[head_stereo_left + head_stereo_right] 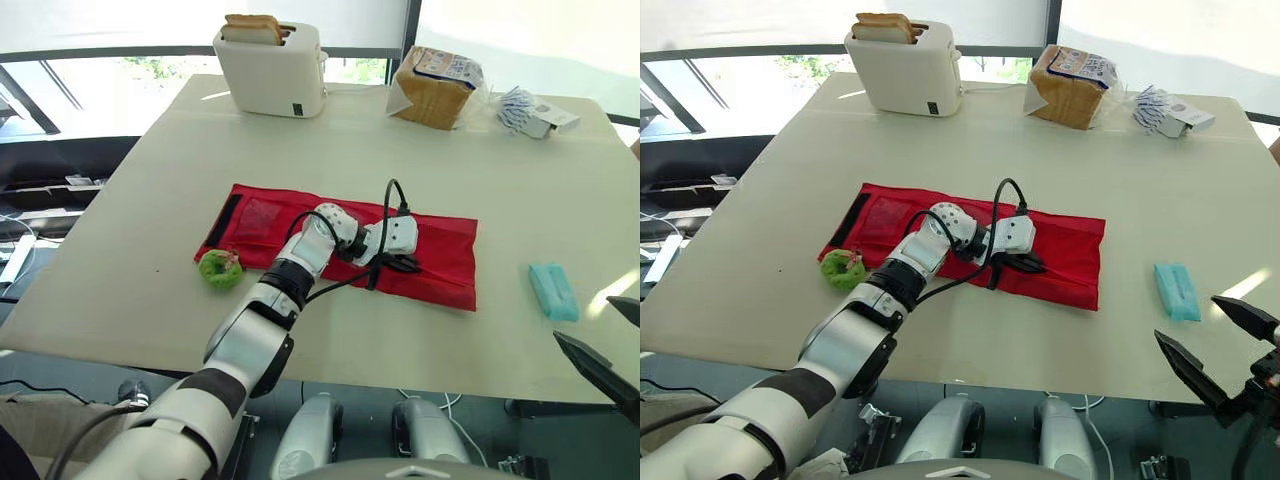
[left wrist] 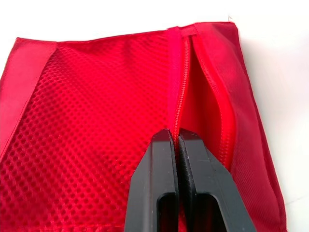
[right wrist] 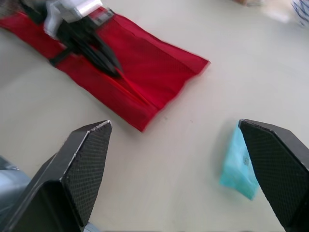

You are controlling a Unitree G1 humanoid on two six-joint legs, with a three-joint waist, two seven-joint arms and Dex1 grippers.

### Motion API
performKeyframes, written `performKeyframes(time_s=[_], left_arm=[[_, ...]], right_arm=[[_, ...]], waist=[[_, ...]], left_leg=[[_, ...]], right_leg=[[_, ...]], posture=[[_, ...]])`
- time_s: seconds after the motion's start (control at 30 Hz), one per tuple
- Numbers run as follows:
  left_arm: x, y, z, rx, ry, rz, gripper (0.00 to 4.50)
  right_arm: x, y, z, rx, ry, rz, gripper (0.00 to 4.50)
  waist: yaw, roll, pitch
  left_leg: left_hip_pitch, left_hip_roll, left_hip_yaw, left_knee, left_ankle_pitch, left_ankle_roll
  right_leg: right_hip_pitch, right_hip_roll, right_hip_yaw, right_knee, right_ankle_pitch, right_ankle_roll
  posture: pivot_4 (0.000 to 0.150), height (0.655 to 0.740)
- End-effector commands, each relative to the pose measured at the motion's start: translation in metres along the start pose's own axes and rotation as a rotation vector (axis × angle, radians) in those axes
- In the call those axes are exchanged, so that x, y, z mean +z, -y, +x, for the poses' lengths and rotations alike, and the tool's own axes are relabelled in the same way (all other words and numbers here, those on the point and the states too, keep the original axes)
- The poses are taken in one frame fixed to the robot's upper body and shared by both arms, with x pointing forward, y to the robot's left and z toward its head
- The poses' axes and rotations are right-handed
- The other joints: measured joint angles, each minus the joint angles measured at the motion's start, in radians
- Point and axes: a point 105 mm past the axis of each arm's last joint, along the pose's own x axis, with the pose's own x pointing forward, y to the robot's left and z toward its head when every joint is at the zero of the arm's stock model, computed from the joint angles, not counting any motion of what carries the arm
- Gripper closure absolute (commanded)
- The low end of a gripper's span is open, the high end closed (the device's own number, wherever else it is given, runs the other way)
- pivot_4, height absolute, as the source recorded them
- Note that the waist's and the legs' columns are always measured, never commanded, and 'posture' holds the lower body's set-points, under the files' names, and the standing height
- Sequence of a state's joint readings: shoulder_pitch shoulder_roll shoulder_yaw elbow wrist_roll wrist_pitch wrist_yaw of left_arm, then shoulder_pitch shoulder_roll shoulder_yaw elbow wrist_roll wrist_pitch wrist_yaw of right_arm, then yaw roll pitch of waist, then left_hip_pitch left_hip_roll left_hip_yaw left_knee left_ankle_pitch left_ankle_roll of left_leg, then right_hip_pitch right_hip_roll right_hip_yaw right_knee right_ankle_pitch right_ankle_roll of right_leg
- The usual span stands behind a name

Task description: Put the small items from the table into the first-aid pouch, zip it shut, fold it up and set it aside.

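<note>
The red first-aid pouch (image 1: pixel 445 250) lies unfolded and flat in the middle of the table. My left gripper (image 1: pixel 405 264) rests on its right part; in the left wrist view its fingers (image 2: pixel 159 164) are pressed together on the zipper line (image 2: pixel 179 96), which gapes open beyond them beside the mesh pocket (image 2: pixel 87 121). A green ring-shaped item (image 1: pixel 220 268) sits at the pouch's left end. A teal packet (image 1: pixel 553 291) lies to the right of the pouch. My right gripper (image 1: pixel 1212 338) hovers open near the table's front right edge, just short of the teal packet (image 3: pixel 238 169).
At the back of the table stand a white toaster (image 1: pixel 272 68) holding bread, a bagged loaf (image 1: pixel 435 87) and a small blue-and-white packet (image 1: pixel 530 112). The table's front edge (image 1: pixel 400 375) runs close below the pouch.
</note>
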State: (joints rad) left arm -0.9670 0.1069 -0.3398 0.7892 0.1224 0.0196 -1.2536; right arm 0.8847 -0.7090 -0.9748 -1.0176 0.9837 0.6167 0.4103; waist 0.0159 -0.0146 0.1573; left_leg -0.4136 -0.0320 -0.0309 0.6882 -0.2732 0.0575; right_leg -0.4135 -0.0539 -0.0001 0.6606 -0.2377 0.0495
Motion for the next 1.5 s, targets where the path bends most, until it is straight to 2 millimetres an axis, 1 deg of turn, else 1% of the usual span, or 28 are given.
performKeyframes(time_s=[0.03,0.1,0.2,0.27,0.33,0.4,0.47,0.57,0.63,0.7,0.73,0.8,0.83,0.87,0.93,1.0,1.07,1.1,1.2,1.23,1.27,1.33,1.4,1.47,1.5], left_arm=[[0.018,-0.006,0.0,0.039,0.052,-0.045,4.37],[0.019,-0.004,0.001,0.045,0.057,-0.064,4.37],[0.021,-0.005,0.002,0.062,0.063,-0.083,4.37],[0.022,-0.006,0.002,0.075,0.065,-0.087,4.37],[0.023,-0.008,0.001,0.092,0.068,-0.095,4.37],[0.024,-0.01,0.001,0.109,0.067,-0.096,4.37],[0.025,-0.012,0.002,0.131,0.07,-0.095,4.37],[0.029,-0.013,0.004,0.149,0.082,-0.071,4.37],[0.032,-0.013,0.005,0.153,0.094,-0.066,4.37],[0.034,-0.013,0.006,0.16,0.103,-0.07,4.37],[0.034,-0.014,0.006,0.166,0.104,-0.068,4.46],[0.035,-0.015,0.005,0.177,0.111,-0.076,4.5],[0.036,-0.016,0.005,0.183,0.113,-0.08,4.5],[0.036,-0.017,0.005,0.187,0.116,-0.084,4.5],[0.036,-0.018,0.005,0.19,0.118,-0.089,4.5],[0.036,-0.017,0.006,0.187,0.117,-0.095,4.5],[0.036,-0.017,0.007,0.183,0.117,-0.1,4.5],[0.036,-0.017,0.008,0.182,0.117,-0.101,4.5],[0.037,-0.018,0.012,0.175,0.117,-0.111,4.5],[0.038,-0.018,0.013,0.173,0.117,-0.113,4.5],[0.038,-0.019,0.014,0.172,0.116,-0.114,4.5],[0.039,-0.019,0.016,0.164,0.117,-0.117,4.5],[0.041,-0.018,0.017,0.154,0.121,-0.119,4.5],[0.045,-0.015,0.018,0.139,0.136,-0.125,4.5],[0.047,-0.014,0.017,0.134,0.14,-0.126,4.5]], right_arm=[[-0.017,0.019,0.012,-0.164,-0.092,-0.01,0.0],[-0.023,0.019,0.022,-0.18,-0.126,0.03,0.0],[-0.029,0.022,0.04,-0.176,-0.133,0.164,0.0],[-0.036,0.025,0.05,-0.181,-0.173,0.193,0.0],[-0.041,0.038,0.062,-0.245,-0.197,0.218,0.0],[-0.042,0.051,0.075,-0.301,-0.204,0.245,0.0],[-0.046,0.059,0.09,-0.321,-0.244,0.245,0.0],[-0.057,0.071,0.103,-0.362,-0.311,0.242,0.0],[-0.062,0.076,0.111,-0.368,-0.337,0.256,0.0],[-0.067,0.075,0.116,-0.35,-0.358,0.267,0.0],[-0.069,0.074,0.118,-0.344,-0.365,0.273,0.25],[-0.07,0.073,0.118,-0.339,-0.37,0.271,0.76],[-0.069,0.074,0.117,-0.34,-0.36,0.269,1.42],[-0.066,0.074,0.115,-0.343,-0.344,0.269,1.62],[-0.058,0.072,0.11,-0.339,-0.307,0.25,2.46],[-0.048,0.064,0.102,-0.301,-0.257,0.227,3.46],[-0.04,0.054,0.093,-0.267,-0.218,0.204,4.1],[-0.036,0.05,0.089,-0.257,-0.2,0.2,4.1],[-0.009,0.001,0.077,-0.042,-0.091,0.163,4.1],[-0.001,-0.015,0.076,0.026,-0.064,0.151,4.1],[0.004,-0.026,0.078,0.065,-0.046,0.141,4.1],[0.013,-0.04,0.089,0.094,-0.01,0.139,4.1],[0.017,-0.05,0.105,0.098,-0.002,0.165,4.1],[0.005,-0.061,0.129,0.096,-0.066,0.184,4.1],[-0.001,-0.063,0.139,0.082,-0.099,0.196,4.1]], waist=[[-0.001,0.0,0.0],[-0.001,0.001,0.0],[0.0,0.002,-0.001],[-0.003,0.003,-0.001],[-0.001,0.004,-0.001],[-0.002,0.004,-0.001],[-0.003,0.004,-0.001],[0.0,0.004,-0.002],[0.0,0.005,-0.002],[-0.001,0.005,-0.002],[-0.002,0.005,-0.002],[-0.002,0.005,-0.002],[-0.001,0.005,-0.002],[-0.001,0.005,-0.002],[0.001,0.005,-0.002],[0.002,0.005,-0.002],[0.0,0.005,-0.002],[-0.001,0.005,-0.002],[-0.003,0.006,-0.002],[-0.006,0.006,-0.002],[-0.008,0.006,-0.002],[-0.012,0.005,-0.002],[-0.013,0.005,-0.002],[-0.013,0.005,-0.002],[-0.013,0.005,-0.002]], left_leg=[[0.0,0.0,0.0,0.0,0.0,0.0],[0.0,0.0,0.0,0.0,0.0,0.0],[0.0,0.0,-0.001,-0.001,0.0,0.0],[0.001,0.001,0.001,0.0,0.0,0.0],[0.001,0.0,0.001,0.0,0.0,0.0],[0.0,0.0,0.0,0.0,0.0,0.0],[0.001,0.0,0.002,0.0,0.0,0.0],[0.001,0.0,0.002,0.0,0.0,0.0],[0.001,0.0,0.001,-0.001,0.0,0.0],[0.0,0.0,0.002,0.0,0.0,0.0],[0.0,0.0,0.002,0.0,0.0,0.0],[0.001,0.0,0.002,0.0,0.0,0.0],[0.001,0.0,0.002,0.0,0.0,0.0],[0.001,0.0,0.002,0.0,0.0,0.0],[0.001,0.0,0.002,0.0,0.0,0.0],[0.0,0.0,0.002,0.0,0.0,0.0],[0.0,0.0,0.001,0.0,0.0,0.0],[0.0,0.0,0.001,0.0,0.0,0.0],[0.0,0.0,0.001,0.0,0.0,0.0],[0.001,0.0,0.001,0.0,0.0,0.0],[0.001,0.001,0.001,0.0,0.0,0.0],[0.001,0.001,0.001,0.0,0.0,0.0],[0.001,0.001,0.001,0.0,0.0,0.0],[0.001,0.001,0.001,0.0,0.0,0.0],[0.001,0.0,0.001,0.0,0.0,0.0]], right_leg=[[0.0,0.0,-0.001,0.0,0.0,0.0],[0.0,0.0,-0.001,0.0,0.0,0.0],[0.0,0.0,0.001,0.0,0.0,0.0],[0.0,0.001,0.001,0.001,0.0,0.0],[0.0,0.0,0.002,0.001,0.0,0.0],[0.0,0.001,0.002,0.0,0.0,0.0],[0.0,0.0,0.003,0.001,0.0,0.0],[-0.001,0.001,0.004,0.001,0.0,0.0],[-0.001,0.001,0.003,0.001,0.0,0.0],[-0.001,0.001,0.003,0.001,0.0,0.0],[-0.001,0.001,0.003,0.001,0.0,0.0],[-0.001,0.001,0.003,0.001,0.0,0.0],[-0.001,0.001,0.003,0.001,0.0,0.0],[-0.001,0.001,0.003,0.001,0.0,0.0],[-0.001,0.001,0.003,0.001,0.0,0.0],[-0.001,0.001,0.003,0.001,0.0,0.0],[-0.001,0.001,0.002,0.001,0.0,0.0],[-0.001,0.001,0.003,0.001,0.0,0.0],[-0.001,0.001,0.003,0.001,0.0,0.0],[-0.001,0.002,0.002,0.001,0.0,0.0],[-0.001,0.002,0.002,0.001,0.0,0.0],[-0.001,0.003,0.001,0.002,0.0,0.0],[-0.001,0.003,0.0,0.001,0.0,0.0],[-0.001,0.003,0.0,0.001,0.0,0.0],[-0.001,0.002,0.0,0.001,0.0,0.0]], posture=[[0.15,0.74],[0.15,0.74],[0.15,0.74],[0.15,0.74],[0.15,0.74],[0.15,0.74],[0.15,0.74],[0.15,0.74],[0.15,0.74],[0.15,0.74],[0.15,0.74],[0.15,0.74],[0.15,0.74],[0.15,0.74],[0.15,0.74],[0.15,0.74],[0.15,0.74],[0.15,0.74],[0.15,0.74],[0.15,0.74],[0.15,0.74],[0.15,0.74],[0.15,0.74],[0.15,0.74],[0.15,0.74]])
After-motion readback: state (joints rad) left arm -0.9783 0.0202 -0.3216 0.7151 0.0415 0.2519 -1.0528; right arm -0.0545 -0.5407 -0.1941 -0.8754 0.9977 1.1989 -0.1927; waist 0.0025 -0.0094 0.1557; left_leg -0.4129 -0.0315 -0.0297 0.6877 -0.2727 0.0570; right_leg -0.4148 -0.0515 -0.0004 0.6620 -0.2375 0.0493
